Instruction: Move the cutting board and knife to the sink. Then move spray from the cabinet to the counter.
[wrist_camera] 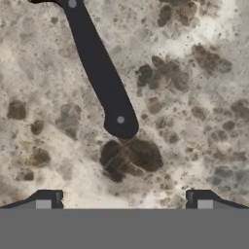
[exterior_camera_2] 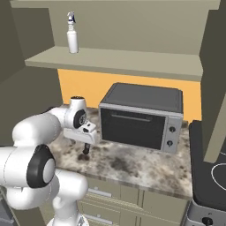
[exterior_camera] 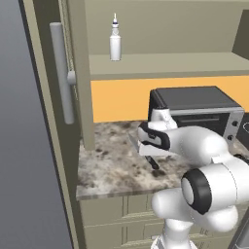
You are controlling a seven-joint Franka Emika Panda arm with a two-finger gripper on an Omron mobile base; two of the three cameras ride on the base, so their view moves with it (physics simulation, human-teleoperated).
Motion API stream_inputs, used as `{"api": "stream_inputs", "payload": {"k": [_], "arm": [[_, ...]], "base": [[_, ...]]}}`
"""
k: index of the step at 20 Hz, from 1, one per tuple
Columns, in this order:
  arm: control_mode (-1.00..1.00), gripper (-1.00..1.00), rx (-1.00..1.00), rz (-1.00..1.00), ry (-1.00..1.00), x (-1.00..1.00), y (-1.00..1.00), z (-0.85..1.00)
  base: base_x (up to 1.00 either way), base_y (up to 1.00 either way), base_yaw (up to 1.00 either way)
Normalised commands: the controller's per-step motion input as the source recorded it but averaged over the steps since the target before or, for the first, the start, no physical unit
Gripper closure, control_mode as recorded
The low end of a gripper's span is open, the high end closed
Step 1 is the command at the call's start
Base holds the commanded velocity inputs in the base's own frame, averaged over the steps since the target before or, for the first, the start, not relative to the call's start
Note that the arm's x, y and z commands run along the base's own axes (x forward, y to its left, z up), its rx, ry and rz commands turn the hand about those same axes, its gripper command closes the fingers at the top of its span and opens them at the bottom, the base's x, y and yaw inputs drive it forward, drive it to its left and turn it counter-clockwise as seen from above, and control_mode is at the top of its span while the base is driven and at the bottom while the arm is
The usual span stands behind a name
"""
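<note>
The knife [wrist_camera: 99,73] lies flat on the speckled counter [wrist_camera: 194,97]. Its black handle runs from the top left of the hand view to the middle. My gripper [wrist_camera: 124,202] hovers open just above the handle's butt end, with nothing between its fingertips. From the left base view the grey blade [exterior_camera: 133,141] pokes out left of the hand. In the right base view the gripper [exterior_camera_2: 86,149] points down at the counter [exterior_camera_2: 132,163]. The white spray [exterior_camera: 115,41] [exterior_camera_2: 72,39] stands upright on the open cabinet's shelf [exterior_camera: 170,63]. The cutting board and the sink are out of view.
A grey toaster oven [exterior_camera_2: 141,117] [exterior_camera: 194,104] sits on the counter just right of the gripper. The cabinet door with its long bar handle [exterior_camera: 62,73] stands open at the left. A dark stove [exterior_camera_2: 212,172] adjoins the counter on the right. Drawer fronts [exterior_camera_2: 114,196] lie below.
</note>
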Motion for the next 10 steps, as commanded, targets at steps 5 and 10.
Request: {"api": "stream_inputs", "payload": {"k": [5, 10], "arm": [[-1.00, -1.00, 0.00, 0.00, 0.00, 0.15, 0.00, -0.23], [-1.00, -1.00, 0.00, 0.00, 0.00, 0.08, 0.00, -0.17]], "base": [[0.00, 0.00, 0.00], [0.00, 0.00, 0.00]]}}
